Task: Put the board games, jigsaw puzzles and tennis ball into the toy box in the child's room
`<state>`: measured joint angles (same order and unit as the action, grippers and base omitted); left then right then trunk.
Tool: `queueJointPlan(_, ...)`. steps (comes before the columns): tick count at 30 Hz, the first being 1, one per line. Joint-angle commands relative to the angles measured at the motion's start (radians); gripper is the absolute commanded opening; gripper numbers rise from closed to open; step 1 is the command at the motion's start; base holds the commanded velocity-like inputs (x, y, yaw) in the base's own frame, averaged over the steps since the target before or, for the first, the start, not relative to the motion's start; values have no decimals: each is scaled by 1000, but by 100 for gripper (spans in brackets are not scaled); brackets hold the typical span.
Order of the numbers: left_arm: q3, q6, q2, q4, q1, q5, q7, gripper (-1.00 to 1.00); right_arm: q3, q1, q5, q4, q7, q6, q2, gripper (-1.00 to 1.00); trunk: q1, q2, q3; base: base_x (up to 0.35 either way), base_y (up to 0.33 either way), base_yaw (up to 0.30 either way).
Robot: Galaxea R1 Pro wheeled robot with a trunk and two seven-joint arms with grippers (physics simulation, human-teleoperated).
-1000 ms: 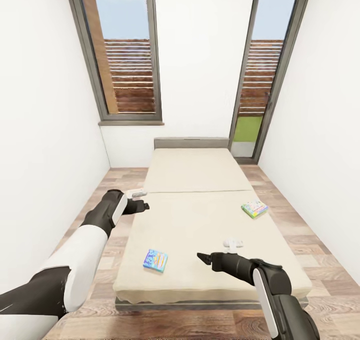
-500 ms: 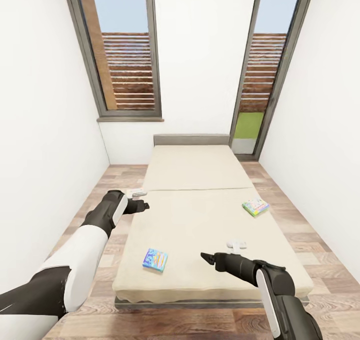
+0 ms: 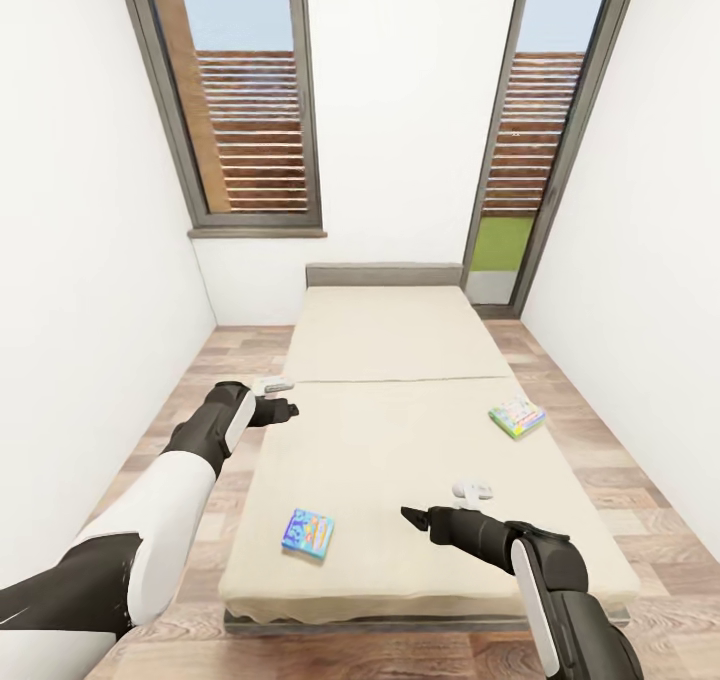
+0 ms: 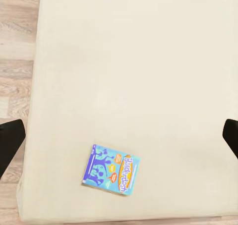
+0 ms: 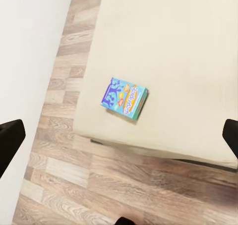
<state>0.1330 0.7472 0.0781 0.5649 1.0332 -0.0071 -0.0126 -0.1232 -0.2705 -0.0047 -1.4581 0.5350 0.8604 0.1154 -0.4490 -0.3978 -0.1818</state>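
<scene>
The whole head view has slid a little since a second ago: the bed [image 3: 400, 430] sits slightly lower and larger, the windows reach higher, and both arms keep their places, so the camera and base have crept toward the foot of the bed while nothing on it was touched. I judge this as the approach to the first pickup, with no toy yet collected. The blue game [image 3: 308, 533] lies flat on the mattress near the foot edge, between the two pincers, ahead of and below the right pincer [image 3: 412, 516] and off to its left; the left wrist view shows it [image 4: 111, 169] flat below that pincer, cover up, and the right wrist view shows it [image 5: 125, 98] close to the mattress corner by the floor. The green-edged game [image 3: 517, 416] lies farther up the bed, beyond the right pincer and toward the right edge, well apart from the blue one. The left arm is stretched forward beside the bed's left edge, its pincer [image 3: 285, 410] pointing over the mattress; the right arm reaches forward low over the foot of the bed, pointing inward. Each wrist view shows dark fingertips at opposite edges, so both pincers stand wide apart and hold nothing.
</scene>
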Motion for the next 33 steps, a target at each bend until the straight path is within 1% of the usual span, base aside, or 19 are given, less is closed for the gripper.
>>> queueJointPlan(1, 7, 5, 1, 1, 1, -1, -1, 100, -3, -1, -1, -1, 4, 6, 1, 100, -1, -2, -4, 213, 0, 0)
queueJointPlan(10, 7, 4, 2, 1, -1, -2, -1, 100, -3, -1, -3, -1, 4, 5, 1, 100, -1, -2, -16, 90, 0, 0)
queueJointPlan(25, 6, 1, 2, 1, -5, -2, -1, 100, -3, -1, -4, -1, 5, 6, 1, 100, -1, -2, -18, 5, 0, 0)
queueJointPlan(30, 5, -19, 2, -2, -5, -1, -1, 100, -3, -1, -5, -3, 9, 10, 0, 100, -1, -2, -18, 0, 0, 0)
queueJointPlan(33, 5, -37, 2, -28, -5, -2, 0, 100, -2, -1, -6, -11, 10, 15, 0, 100, -1, -2, -18, 0, 0, 0)
